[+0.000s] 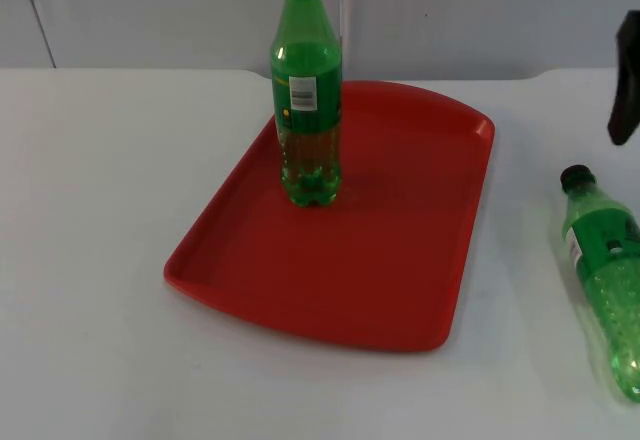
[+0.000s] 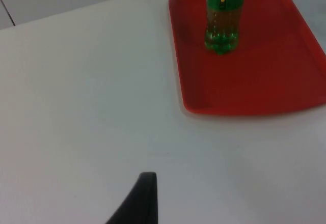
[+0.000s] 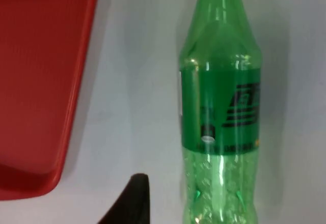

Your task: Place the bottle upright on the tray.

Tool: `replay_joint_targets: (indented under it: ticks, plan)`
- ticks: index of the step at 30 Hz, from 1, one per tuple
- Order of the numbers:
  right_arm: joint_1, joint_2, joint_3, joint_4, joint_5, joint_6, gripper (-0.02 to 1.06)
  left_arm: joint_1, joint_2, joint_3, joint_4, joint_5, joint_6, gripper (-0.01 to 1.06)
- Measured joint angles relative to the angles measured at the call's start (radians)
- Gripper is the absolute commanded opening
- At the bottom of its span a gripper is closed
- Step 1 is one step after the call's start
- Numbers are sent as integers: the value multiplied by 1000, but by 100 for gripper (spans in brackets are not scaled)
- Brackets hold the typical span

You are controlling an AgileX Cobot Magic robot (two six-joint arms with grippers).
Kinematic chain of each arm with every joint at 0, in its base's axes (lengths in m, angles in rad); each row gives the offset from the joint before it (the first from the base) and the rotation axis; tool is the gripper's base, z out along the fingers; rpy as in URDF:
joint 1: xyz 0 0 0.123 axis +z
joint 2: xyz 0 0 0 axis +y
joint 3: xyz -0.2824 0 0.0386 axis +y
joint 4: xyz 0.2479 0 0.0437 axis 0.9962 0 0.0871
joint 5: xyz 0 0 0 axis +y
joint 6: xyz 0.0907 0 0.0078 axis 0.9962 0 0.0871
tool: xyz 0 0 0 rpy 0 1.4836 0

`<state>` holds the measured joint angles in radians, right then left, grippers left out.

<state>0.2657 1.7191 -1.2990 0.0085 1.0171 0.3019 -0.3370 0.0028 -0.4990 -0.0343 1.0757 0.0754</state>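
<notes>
One bottle (image 1: 307,90) upright on red tray (image 1: 400,280); second bottle (image 1: 608,270) lying on table (image 1: 90,210).

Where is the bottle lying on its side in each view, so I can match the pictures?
Top view: the lying bottle rests on the white table at the picture's right edge, cap toward the wall, apart from the red tray.
Left wrist view: not in it.
Right wrist view: it lies beside the tray.
Shared landmark: the tray's rim.
</notes>
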Motion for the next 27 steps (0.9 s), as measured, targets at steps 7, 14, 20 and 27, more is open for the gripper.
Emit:
replay_joint_targets:
  ticks: [7, 14, 20, 27]
  plan:
    - [42, 111, -89, -22, 24, 21, 103, 0, 0, 0, 0, 1, 0, 105]
    - [42, 208, -104, -117, 19, 103, 103, 0, 0, 0, 0, 1, 0, 105]
    - [42, 272, -104, -131, -47, 129, 103, 0, 0, 0, 0, 1, 0, 105]
    - [42, 332, -95, -124, -148, 133, 103, 0, 0, 0, 0, 1, 0, 105]
